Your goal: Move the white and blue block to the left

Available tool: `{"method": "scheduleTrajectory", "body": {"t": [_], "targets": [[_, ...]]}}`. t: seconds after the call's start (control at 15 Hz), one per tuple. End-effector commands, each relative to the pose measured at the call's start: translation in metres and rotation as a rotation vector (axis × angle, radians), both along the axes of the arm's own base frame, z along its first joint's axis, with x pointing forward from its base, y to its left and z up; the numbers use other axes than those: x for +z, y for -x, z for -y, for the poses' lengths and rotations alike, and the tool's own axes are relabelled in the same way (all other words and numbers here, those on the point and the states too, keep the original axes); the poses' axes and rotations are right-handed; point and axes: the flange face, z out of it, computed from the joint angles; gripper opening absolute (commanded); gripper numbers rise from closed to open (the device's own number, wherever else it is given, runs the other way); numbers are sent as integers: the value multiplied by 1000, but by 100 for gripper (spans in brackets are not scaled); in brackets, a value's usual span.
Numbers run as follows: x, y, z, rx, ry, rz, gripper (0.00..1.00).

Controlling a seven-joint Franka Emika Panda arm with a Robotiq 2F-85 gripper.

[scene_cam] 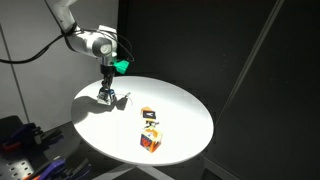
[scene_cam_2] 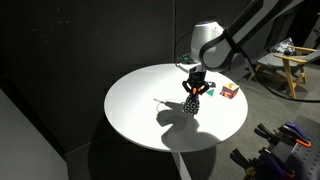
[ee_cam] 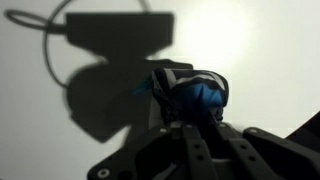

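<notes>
Holding the white and blue block clamped between closed fingers, set it flat on the counter before releasing, well apart from the other cubes.

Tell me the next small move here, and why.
Probably lower the block further to the table before release. The gripper is shut on the white and blue block, well above the table, well apart from the other two cubes.
</notes>
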Motion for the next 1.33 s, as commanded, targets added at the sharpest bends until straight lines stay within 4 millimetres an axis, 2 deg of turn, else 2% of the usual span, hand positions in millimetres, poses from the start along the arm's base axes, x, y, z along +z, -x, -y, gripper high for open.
{"method": "scheduleTrajectory", "body": {"t": [0.0, 0.6, 1.27], "targets": [[-6, -15, -6, 31, -1, 30, 4], [-23, -26, -10, 41, 1, 38, 4], [-28, -32, -8, 35, 3, 38, 4]]}}
